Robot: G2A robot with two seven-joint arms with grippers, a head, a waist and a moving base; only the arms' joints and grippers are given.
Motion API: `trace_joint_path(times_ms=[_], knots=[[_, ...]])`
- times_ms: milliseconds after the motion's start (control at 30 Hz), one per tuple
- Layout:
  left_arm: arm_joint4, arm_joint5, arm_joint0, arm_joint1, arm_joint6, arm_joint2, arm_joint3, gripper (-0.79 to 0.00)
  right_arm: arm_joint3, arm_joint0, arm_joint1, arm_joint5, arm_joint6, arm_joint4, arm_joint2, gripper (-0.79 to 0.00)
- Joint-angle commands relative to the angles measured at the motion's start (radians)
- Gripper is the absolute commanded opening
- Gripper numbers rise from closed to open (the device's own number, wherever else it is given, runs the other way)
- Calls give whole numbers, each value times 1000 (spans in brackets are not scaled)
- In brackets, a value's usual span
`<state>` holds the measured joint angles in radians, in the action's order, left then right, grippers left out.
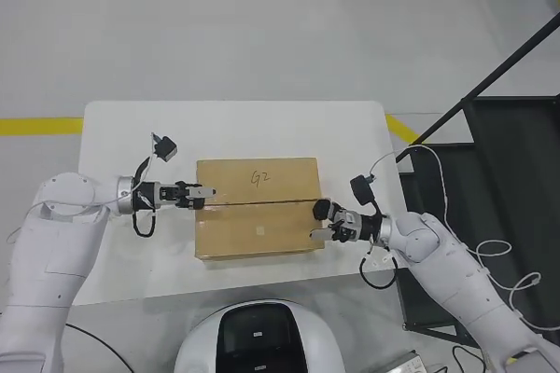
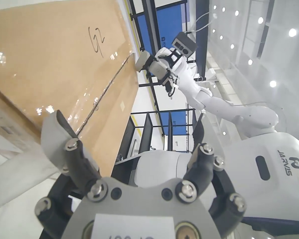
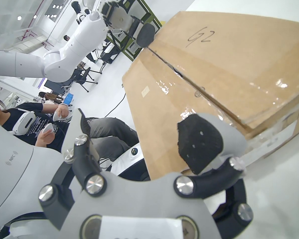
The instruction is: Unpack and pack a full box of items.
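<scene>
The left fingers (image 2: 55,131) and right fingers (image 3: 201,145) are both spread wide, holding nothing. Between them lies the closed cardboard box (image 1: 257,224) on the counter (image 1: 121,140). Its long axis and taped seam (image 1: 261,202) run from one pair to the other, each pair just beside a short end, about equally near.

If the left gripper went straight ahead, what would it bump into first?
Probably the box: the open left gripper points at its end, by the seam. It may be touching; depth is unclear.
</scene>
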<state>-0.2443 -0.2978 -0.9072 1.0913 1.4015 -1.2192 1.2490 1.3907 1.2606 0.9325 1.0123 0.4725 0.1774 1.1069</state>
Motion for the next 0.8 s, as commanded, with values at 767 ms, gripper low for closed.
trace_joint_path(times_ms=[767], knots=[[-62,-6,-11,-14,-15,24,60,0,2,-156,-57,-99,434,-615,-120,0]])
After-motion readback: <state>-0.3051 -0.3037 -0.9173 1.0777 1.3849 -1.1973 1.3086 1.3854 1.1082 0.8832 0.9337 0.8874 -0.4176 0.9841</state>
